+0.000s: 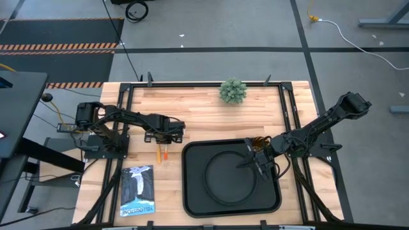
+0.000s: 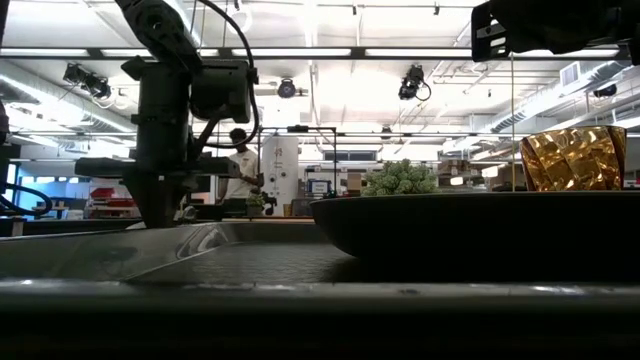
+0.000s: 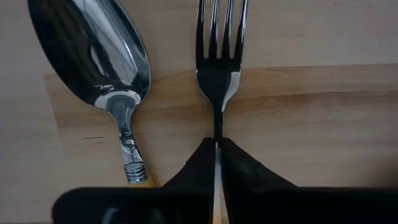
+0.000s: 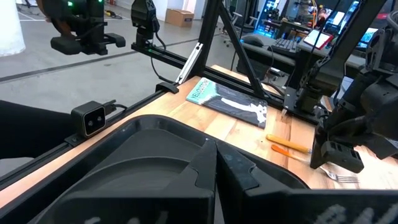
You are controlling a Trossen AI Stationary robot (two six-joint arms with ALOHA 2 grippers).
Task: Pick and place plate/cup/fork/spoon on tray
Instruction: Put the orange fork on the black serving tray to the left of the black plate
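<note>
The fork and the spoon lie side by side on the wooden table, left of the tray; their orange handles show in the high view. My left gripper is down on the table, shut on the fork. The round black plate lies on the tray. The amber cup stands at the tray's far right corner. My right gripper is shut in the air above the plate. My left gripper pinches the fork's thin neck, just behind the tines, between its two fingertips. The fingers come from above and lie along the fork. The fork lies flat on the table; its handle sticks out past the gripper. My right gripper's fingers are closed above the plate, reaching in almost level from the table's right. The fingers do not touch the plate. The plate sits level over the tray.
A small green potted plant stands at the table's far edge. A magazine lies at the near left. Black frame rails run along the table's left and right sides. People show in the room behind.
</note>
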